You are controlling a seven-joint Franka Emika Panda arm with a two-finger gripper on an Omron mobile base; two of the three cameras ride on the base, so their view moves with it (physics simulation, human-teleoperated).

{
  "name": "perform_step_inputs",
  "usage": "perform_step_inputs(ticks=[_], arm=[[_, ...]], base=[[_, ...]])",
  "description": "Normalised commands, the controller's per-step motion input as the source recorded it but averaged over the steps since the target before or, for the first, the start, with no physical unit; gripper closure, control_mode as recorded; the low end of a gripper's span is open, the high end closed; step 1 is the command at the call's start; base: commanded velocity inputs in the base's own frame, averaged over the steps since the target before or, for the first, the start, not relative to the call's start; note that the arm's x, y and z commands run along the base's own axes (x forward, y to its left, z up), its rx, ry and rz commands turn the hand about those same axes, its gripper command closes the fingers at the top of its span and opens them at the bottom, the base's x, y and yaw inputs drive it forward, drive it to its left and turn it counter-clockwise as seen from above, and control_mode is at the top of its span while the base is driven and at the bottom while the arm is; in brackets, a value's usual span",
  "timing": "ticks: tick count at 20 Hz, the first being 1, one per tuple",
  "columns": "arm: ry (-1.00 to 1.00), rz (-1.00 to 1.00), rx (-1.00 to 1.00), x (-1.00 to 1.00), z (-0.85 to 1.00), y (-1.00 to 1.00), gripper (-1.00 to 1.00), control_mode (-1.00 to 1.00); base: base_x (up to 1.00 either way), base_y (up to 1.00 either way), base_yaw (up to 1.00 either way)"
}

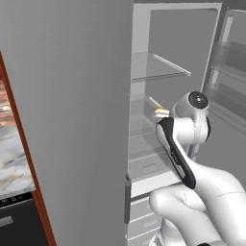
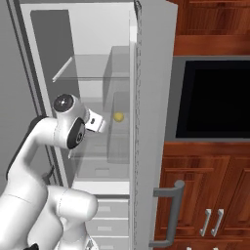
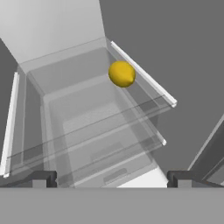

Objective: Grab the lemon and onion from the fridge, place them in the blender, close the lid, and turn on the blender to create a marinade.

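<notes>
The fridge (image 1: 72, 120) stands open, its white interior (image 2: 97, 44) fitted with glass shelves. The lemon (image 3: 121, 73), small and yellow, rests on a middle glass shelf (image 3: 83, 105) near the shelf's right side. I also see the lemon (image 2: 118, 116) just beyond the hand, and as a yellow sliver (image 1: 160, 108) behind it. My gripper (image 3: 111, 179) is open with nothing between its fingers, a short way from the lemon. The gripper (image 2: 100, 124) has reached inside the fridge at the level of that shelf. The blender and the lid are out of view.
The open fridge door (image 2: 151, 122) stands edge-on right of the arm, its shelves (image 1: 230, 62) at far right. A dark oven (image 2: 215, 97) sits among wooden cabinets (image 2: 205, 205). Drawers (image 1: 144, 211) lie below the shelves; a marble counter (image 1: 12, 153) is at left.
</notes>
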Motion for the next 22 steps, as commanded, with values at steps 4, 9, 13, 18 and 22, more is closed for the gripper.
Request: perform_step_inputs(ticks=[4, 9, 13, 18, 22], arm=[[0.0, 0.0, 0.0, 0.26, -0.11, -0.02, -1.0, -1.0], [0.0, 0.0, 0.0, 0.26, -0.13, -0.02, -1.0, -1.0], [0.0, 0.0, 0.0, 0.29, -0.17, -0.05, -1.0, -1.0], [0.0, 0.0, 0.0, 0.34, -0.22, -0.05, -1.0, -1.0], [0.02, 0.0, 0.0, 0.36, -0.2, -0.03, -1.0, -1.0]], base=[[0.0, 0.0, 0.0], [0.0, 0.0, 0.0], [0.0, 0.0, 0.0], [0.0, 0.0, 0.0], [0.0, 0.0, 0.0]])
